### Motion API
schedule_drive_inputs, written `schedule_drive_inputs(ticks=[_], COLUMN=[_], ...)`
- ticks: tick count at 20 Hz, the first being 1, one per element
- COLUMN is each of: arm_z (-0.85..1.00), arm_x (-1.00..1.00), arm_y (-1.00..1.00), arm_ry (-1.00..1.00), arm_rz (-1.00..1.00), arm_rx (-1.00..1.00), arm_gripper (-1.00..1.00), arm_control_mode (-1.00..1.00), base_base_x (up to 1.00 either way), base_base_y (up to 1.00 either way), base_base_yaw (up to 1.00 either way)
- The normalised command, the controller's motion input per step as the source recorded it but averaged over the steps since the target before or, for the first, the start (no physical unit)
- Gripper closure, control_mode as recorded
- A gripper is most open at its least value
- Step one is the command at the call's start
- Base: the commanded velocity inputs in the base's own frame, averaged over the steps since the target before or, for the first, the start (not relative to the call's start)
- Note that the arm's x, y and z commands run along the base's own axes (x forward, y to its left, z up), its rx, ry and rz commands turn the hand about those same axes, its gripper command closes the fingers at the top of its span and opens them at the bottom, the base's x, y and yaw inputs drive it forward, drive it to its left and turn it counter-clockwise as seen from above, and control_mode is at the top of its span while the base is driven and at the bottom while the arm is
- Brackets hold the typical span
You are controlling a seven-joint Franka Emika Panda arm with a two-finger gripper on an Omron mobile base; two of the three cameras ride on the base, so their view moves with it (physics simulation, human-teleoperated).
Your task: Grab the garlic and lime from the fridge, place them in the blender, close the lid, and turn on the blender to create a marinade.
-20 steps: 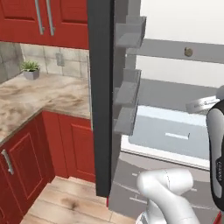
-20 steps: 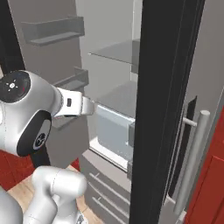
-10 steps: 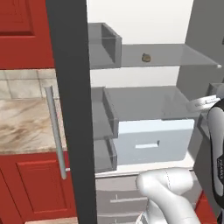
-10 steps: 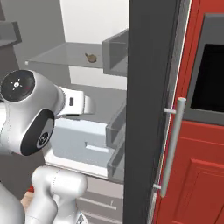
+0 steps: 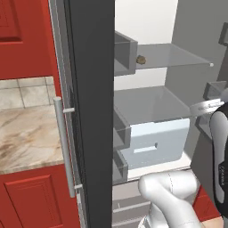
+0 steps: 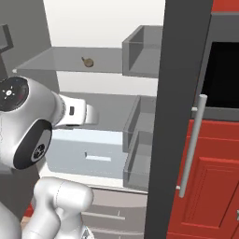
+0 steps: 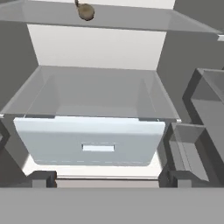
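Note:
The fridge [image 5: 91, 111] stands open in front of me, its dark door edge [image 6: 170, 116] upright in both base views. A small brownish garlic [image 5: 141, 59] lies on the upper glass shelf [image 6: 87, 61], and shows at the top of the hand view [image 7: 86, 12]. My gripper [image 7: 111, 179] is open and holds nothing. It faces the pale bluish drawer [image 7: 94, 140], well below the garlic and short of the shelves. The lime, the blender and the lid are out of view.
Grey door bins [image 5: 122, 55] [image 6: 142, 51] jut out beside the shelves. To the left are a marble counter [image 5: 26, 133] and red cabinets [image 5: 26, 196]. To the right are a black oven panel [image 6: 224, 74] and a red cabinet door [image 6: 210, 186].
The whole picture has shifted, so the camera has moved with the base. The fridge interior now lies more squarely ahead. The gripper has stayed open.

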Motion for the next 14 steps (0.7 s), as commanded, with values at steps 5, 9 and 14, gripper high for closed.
schedule_drive_inputs(ticks=[5,9,14], arm_z=[0.0,0.0,0.0], arm_x=[0.0,0.0,0.0], arm_y=[0.0,0.0,0.0], arm_ry=[0.0,0.0,0.0], arm_rz=[0.0,0.0,0.0], arm_rx=[0.0,0.0,0.0], arm_gripper=[-1.0,-1.0,-1.0], arm_control_mode=[1.0,1.0,1.0], base_base_x=[0.48,0.49,0.68], base_base_y=[0.12,0.02,0.14], base_base_yaw=[0.13,0.29,0.09])
